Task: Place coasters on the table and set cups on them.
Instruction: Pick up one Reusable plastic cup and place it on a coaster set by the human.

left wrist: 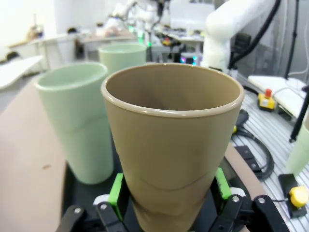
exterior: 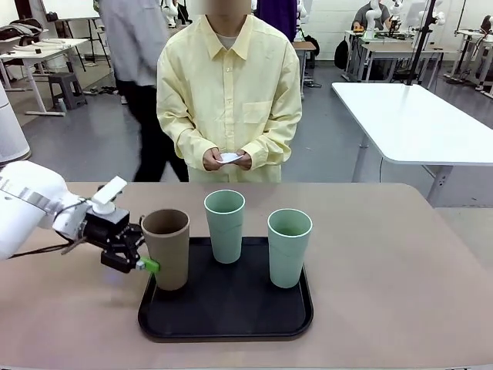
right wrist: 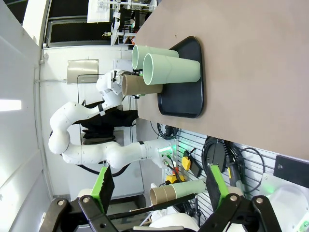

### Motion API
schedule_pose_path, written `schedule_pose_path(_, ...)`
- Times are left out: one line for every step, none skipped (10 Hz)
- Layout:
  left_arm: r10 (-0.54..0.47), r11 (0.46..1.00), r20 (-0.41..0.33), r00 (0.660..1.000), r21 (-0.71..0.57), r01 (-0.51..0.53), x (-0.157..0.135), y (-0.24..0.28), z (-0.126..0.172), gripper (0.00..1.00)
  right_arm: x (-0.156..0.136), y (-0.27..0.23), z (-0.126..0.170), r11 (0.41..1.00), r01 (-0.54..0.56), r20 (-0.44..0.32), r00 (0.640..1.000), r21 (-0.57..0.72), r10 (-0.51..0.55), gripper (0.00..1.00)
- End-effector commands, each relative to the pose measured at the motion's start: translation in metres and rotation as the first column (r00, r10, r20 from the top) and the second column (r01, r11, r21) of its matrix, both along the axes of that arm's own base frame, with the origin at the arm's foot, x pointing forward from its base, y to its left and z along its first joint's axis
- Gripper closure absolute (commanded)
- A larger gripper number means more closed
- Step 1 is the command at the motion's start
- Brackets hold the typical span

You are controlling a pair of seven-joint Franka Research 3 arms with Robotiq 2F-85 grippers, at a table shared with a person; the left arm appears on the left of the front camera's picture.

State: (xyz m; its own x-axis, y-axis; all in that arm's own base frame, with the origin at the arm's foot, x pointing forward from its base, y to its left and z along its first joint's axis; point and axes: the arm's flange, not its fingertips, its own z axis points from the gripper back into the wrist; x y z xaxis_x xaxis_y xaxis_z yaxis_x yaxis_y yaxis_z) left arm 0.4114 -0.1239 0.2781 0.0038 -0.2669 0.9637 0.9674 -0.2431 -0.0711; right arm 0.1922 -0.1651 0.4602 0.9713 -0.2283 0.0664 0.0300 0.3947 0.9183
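Your left gripper [left wrist: 168, 191] pinches the tan-brown tapered matte tumbler [exterior: 166, 250] at the black rectangular tray's [exterior: 231, 322] left end. The right gripper [right wrist: 159, 186] is spread and empty. Next, probably: lift it clear, upright.

A black tray [exterior: 231, 308] with rounded corners lies flat, its left edge just under the left end effector [exterior: 162, 262] and the rest stretching away to that end effector's right. Ahead of it and to the right, a person in a pale yellow buttoned shirt [exterior: 227, 92] stands facing it. A second person [exterior: 132, 38] in a grey top and dark trousers is farther back. Well to the end effector's right, a white table [exterior: 416, 123] stands on the grey floor [exterior: 85, 146]. In the left wrist view, a yellow box with a red button [left wrist: 267, 98] and black cables [left wrist: 256, 154] lie off to the right of the end effector.
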Motion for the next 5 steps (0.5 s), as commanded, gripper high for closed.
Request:
schedule_pose_path(0.118,0.993,0.037,0.992,0.001,-0.118,-0.009,0.013,0.07,0.37,0.001,-0.002,0.0,1.0,-0.004,0.02,1.0,0.01,0.004,0.0)
schedule_pose_path(0.16,0.987,0.072,0.985,-0.008,-0.159,-0.009,0.021,0.106,0.37,0.001,-0.002,0.0,1.0,-0.004,0.02,1.0,0.01,0.004,0.0)
schedule_pose_path(0.189,0.982,0.082,0.978,0.006,-0.19,-0.01,0.026,0.133,0.37,0.001,-0.002,0.0,1.0,-0.004,0.02,1.0,0.01,0.004,0.0)
schedule_pose_path(0.211,0.977,0.092,0.973,0.011,-0.213,-0.011,0.028,0.155,0.37,0.001,-0.002,0.0,1.0,-0.004,0.02,1.0,0.01,0.004,0.0)
schedule_pose_path(0.221,0.975,0.092,0.971,0.013,-0.223,-0.013,0.028,0.169,0.37,0.001,-0.002,0.0,1.0,-0.004,0.02,1.0,0.01,0.004,0.0)
